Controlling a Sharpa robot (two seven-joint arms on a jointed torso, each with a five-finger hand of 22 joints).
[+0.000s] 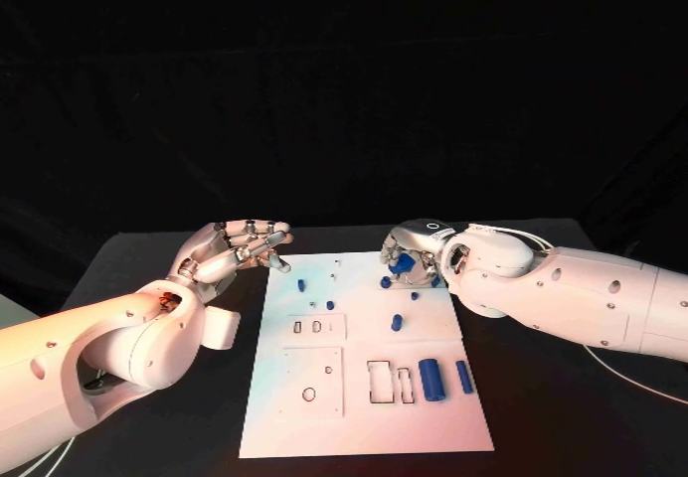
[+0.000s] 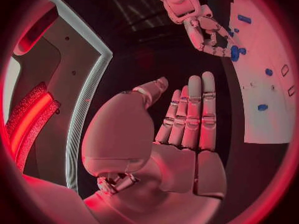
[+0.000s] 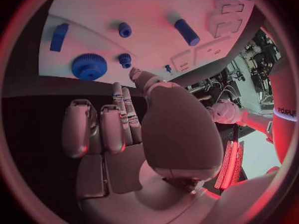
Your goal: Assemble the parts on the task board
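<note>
The white task board (image 1: pixel 366 417) lies in the middle of the table, with several small blue parts on its far half. A large blue cylinder (image 1: pixel 431 379) and a blue bar (image 1: pixel 464 376) lie near its right edge. My right hand (image 1: pixel 419 250) hovers over the board's far right corner, fingers partly curled and holding nothing. A blue gear (image 3: pixel 89 67) lies on the board (image 3: pixel 156 15) just beyond those fingertips (image 3: pixel 118 89). My left hand (image 1: pixel 234 251) hangs at the board's far left corner. Its fingers (image 2: pixel 193 109) are straight, the thumb is apart, and the palm is empty.
Rectangular recesses (image 1: pixel 308 325) and a slot pair (image 1: pixel 387 383) are cut into the board's near half, beside a small oval hole (image 1: pixel 308 395). Black table (image 1: pixel 559 397) surrounds the board on both sides.
</note>
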